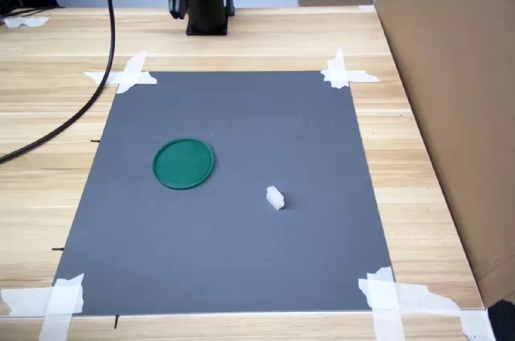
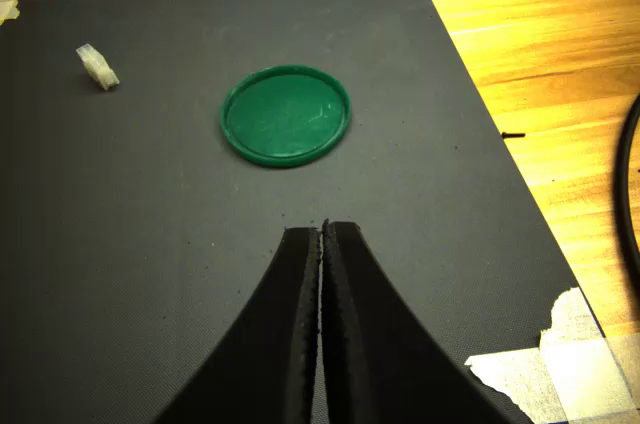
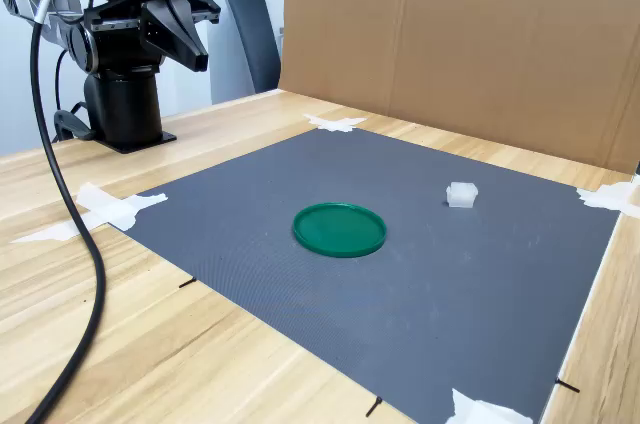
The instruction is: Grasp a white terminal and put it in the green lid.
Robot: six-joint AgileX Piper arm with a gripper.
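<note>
The white terminal (image 1: 275,197) lies alone on the grey mat (image 1: 241,260), just right of and below the centre of the first exterior view, while the green lid (image 1: 183,163) sits flat a little to its upper left — near, but clearly apart, with bare mat between them. In the wrist view the claw (image 2: 321,231) fills the lower middle of the frame with its two black fingers (image 2: 348,274) pressed together and nothing between them, so it is closed and empty. In the second exterior view the arm (image 3: 150,14) is at the upper left of the frame, raised over its base at the far edge of the wooden counter (image 3: 150,354), well away from both things. The step in hand, as I judge it, is the reach for the terminal, and it wants care because the block is so small: the claw should open first, travel over the mat past the lid, and come down squarely over the block so the fingers close on its two longer flat sides rather than a corner. Its exact orientation is hard to read at this size — it seems turned slightly askew — so the wrist should probably rotate to match before descending, and stop just short of the mat.
</note>
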